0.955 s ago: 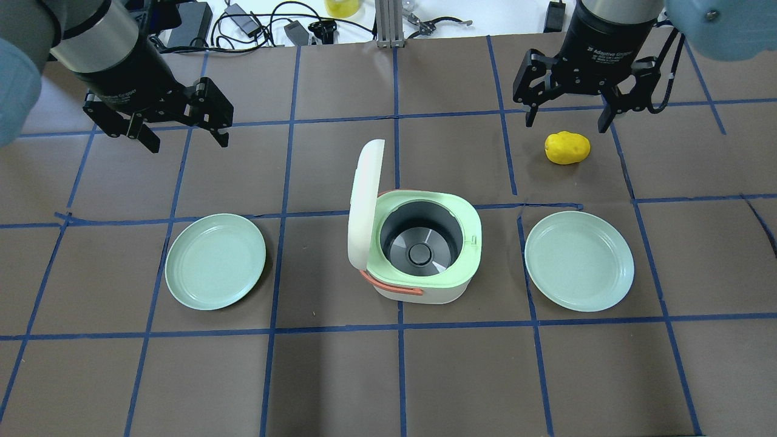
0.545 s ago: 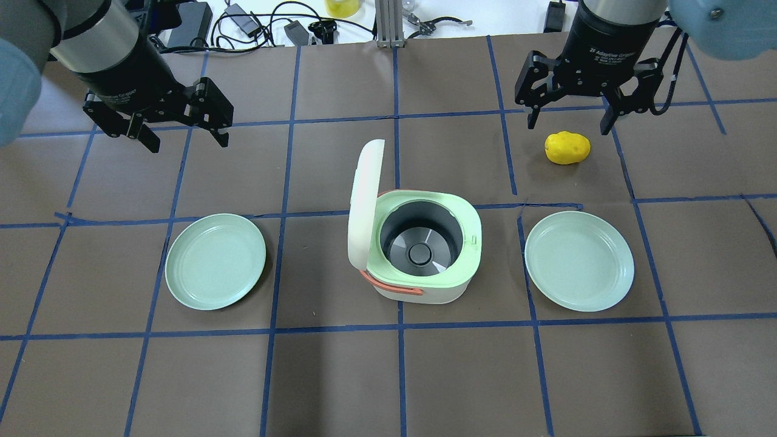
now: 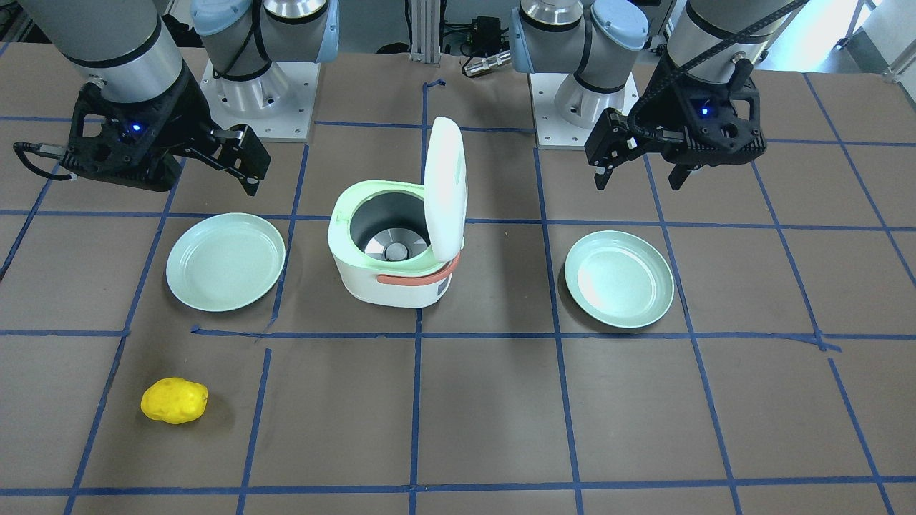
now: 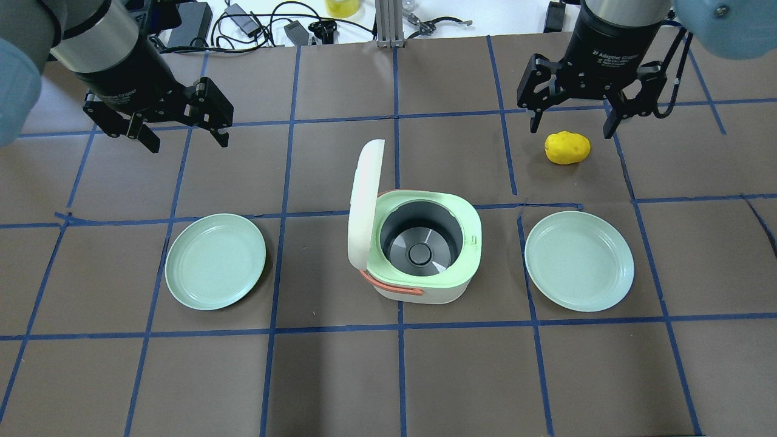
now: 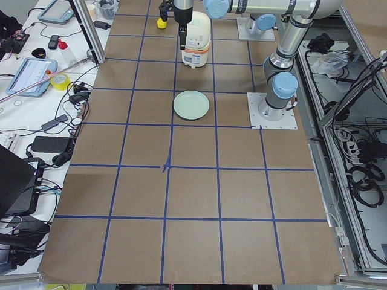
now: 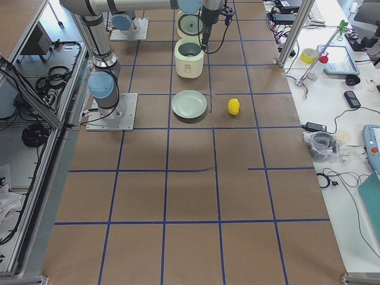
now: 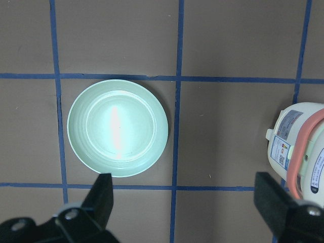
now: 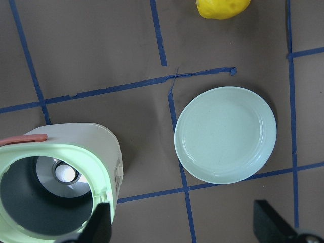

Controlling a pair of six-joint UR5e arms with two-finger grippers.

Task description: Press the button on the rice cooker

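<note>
Brown taped bench (image 4: 340,376) carrying rice cooker (image 4: 443,294), lid (image 4: 364,200) standing open; left jaws and right jaws hanging spread apart, away from cooker.

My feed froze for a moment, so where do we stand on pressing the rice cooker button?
Done: nothing I can confirm. The rice cooker sits with its lid standing open and its pot empty. In hand: nothing. The left gripper and right gripper both hang above the table with jaws open and empty, apart from the cooker. Left: the press itself, since neither gripper touches the cooker.
</note>
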